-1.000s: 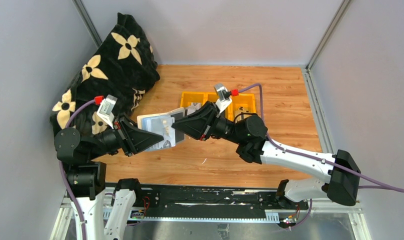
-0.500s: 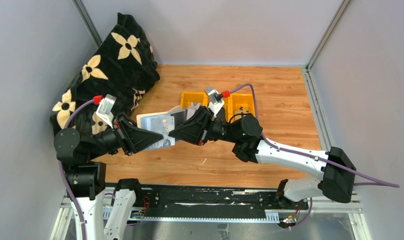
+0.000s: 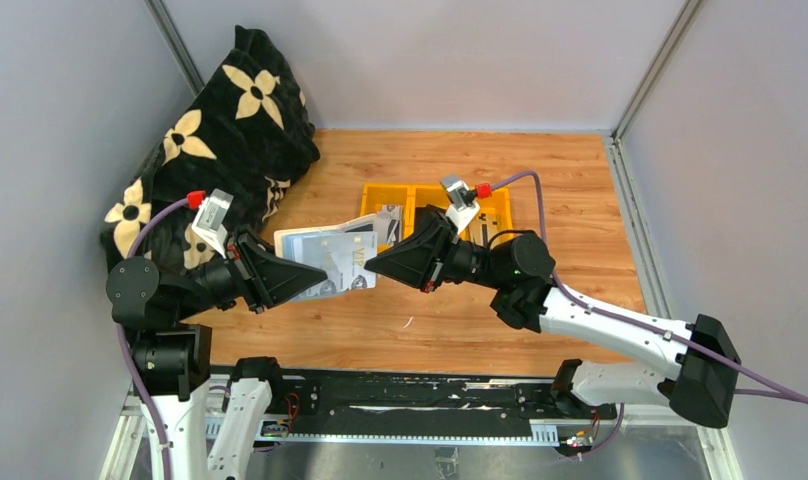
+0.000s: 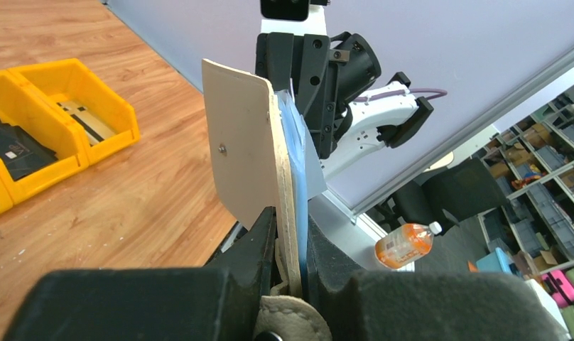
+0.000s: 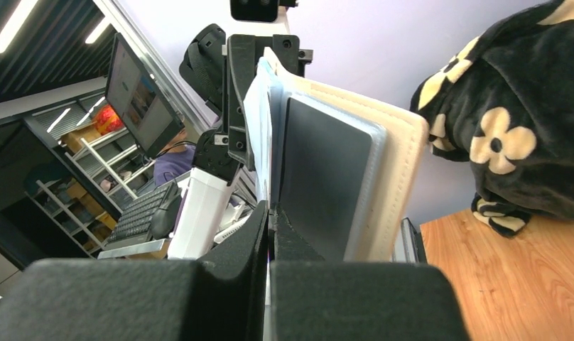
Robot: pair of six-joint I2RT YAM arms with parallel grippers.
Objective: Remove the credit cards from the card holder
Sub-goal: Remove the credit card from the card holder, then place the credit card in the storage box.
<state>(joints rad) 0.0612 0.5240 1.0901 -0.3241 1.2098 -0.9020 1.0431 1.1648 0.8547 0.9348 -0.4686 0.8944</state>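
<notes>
My left gripper [image 3: 318, 272] is shut on the card holder [image 3: 315, 245] and holds it open above the floor, cream outside and pale blue inside. In the left wrist view the cream flap [image 4: 241, 156] stands upright, clamped between my fingers [image 4: 259, 241]. My right gripper [image 3: 370, 265] is shut on a grey-white credit card [image 3: 357, 262] with dark markings that sticks out of the holder's right edge. In the right wrist view the jaws pinch a thin pale card [image 5: 261, 142] edge-on, beside a dark grey card [image 5: 327, 177] in the cream holder [image 5: 401, 170].
Three yellow bins [image 3: 488, 200] stand just behind the grippers; the left one [image 3: 375, 195] holds a card, and the left wrist view shows a black item [image 4: 14, 145] in one. A black flowered blanket [image 3: 220, 130] fills the back left corner. Grey walls close in both sides.
My right gripper pushed in to the holder, then drew back to the right. A card now sticks out of the holder's right edge. The left arm held still.
</notes>
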